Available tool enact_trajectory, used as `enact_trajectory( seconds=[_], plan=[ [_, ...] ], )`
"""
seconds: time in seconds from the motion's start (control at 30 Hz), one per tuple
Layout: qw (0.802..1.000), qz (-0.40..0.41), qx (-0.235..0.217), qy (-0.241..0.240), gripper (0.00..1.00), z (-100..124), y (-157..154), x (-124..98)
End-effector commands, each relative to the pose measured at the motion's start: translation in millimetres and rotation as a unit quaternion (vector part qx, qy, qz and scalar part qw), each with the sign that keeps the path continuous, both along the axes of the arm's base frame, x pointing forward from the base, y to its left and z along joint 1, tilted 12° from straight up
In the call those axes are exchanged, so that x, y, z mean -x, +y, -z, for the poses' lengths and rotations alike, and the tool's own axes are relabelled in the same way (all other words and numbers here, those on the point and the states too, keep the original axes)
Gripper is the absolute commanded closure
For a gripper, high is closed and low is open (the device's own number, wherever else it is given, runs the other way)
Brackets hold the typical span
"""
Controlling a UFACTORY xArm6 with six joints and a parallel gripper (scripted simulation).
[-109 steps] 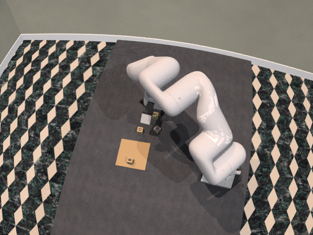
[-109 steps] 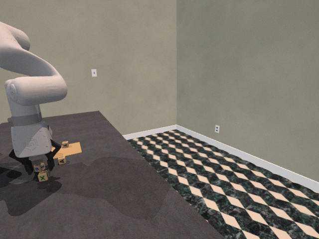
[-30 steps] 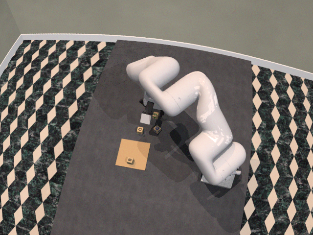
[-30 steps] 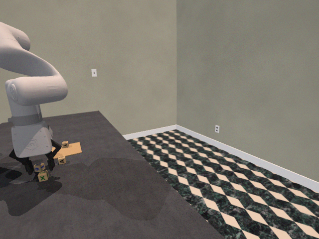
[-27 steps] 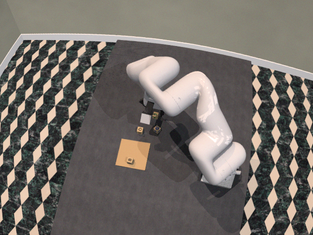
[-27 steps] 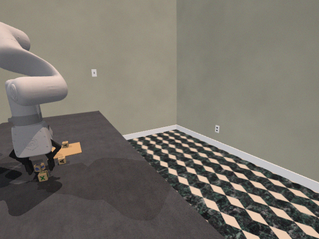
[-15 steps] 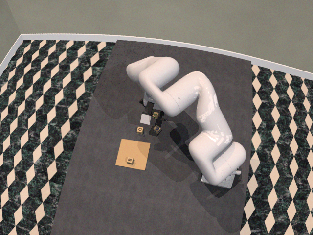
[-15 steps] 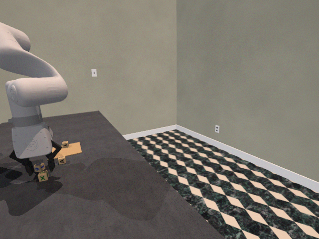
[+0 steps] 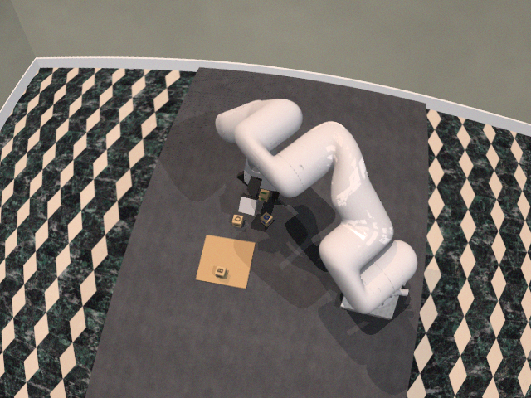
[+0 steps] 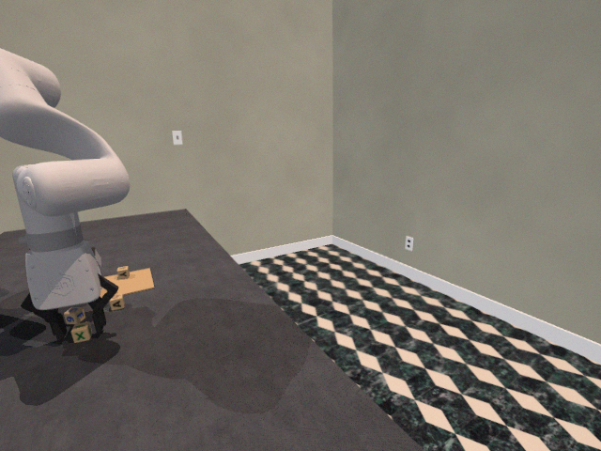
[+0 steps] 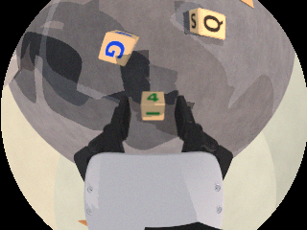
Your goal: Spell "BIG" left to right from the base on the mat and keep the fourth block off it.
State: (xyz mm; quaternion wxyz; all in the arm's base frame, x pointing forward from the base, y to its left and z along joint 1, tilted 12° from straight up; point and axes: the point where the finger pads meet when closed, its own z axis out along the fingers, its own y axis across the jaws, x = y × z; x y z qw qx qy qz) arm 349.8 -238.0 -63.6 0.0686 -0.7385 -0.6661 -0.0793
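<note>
A wooden block with green markings (image 11: 153, 105) sits on the dark table between the fingers of my gripper (image 11: 153, 103), which is open around it with small gaps on both sides. It also shows in the top view (image 9: 264, 195) and in the exterior view (image 10: 81, 333), with a green X on its side. The block with a blue G (image 11: 118, 46) (image 9: 266, 219) lies just beyond it on the table. The Q block (image 11: 211, 23) (image 9: 237, 220) lies off the mat near its edge. The B block (image 9: 220, 271) lies on the orange mat (image 9: 226, 261).
The arm's elbow and base (image 9: 368, 274) stand to the right of the mat. The table's long edge (image 10: 291, 310) drops to the checkered floor on the far side.
</note>
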Motion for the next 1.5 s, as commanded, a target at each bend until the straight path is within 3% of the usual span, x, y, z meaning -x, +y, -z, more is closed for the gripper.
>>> enact_trajectory(
  seconds=[0.0,1.37,1.4,1.47],
  plan=[
    [1.000,0.000,0.001,-0.002,0.37,4.6,0.0,-1.4],
    [1.000,0.000,0.001,-0.002,0.37,5.5,0.2,-1.4],
    [1.000,0.000,0.001,-0.002,0.58,5.5,0.2,-1.4],
    [1.000,0.000,0.001,-0.002,0.58,5.5,0.2,-1.4]
  ],
)
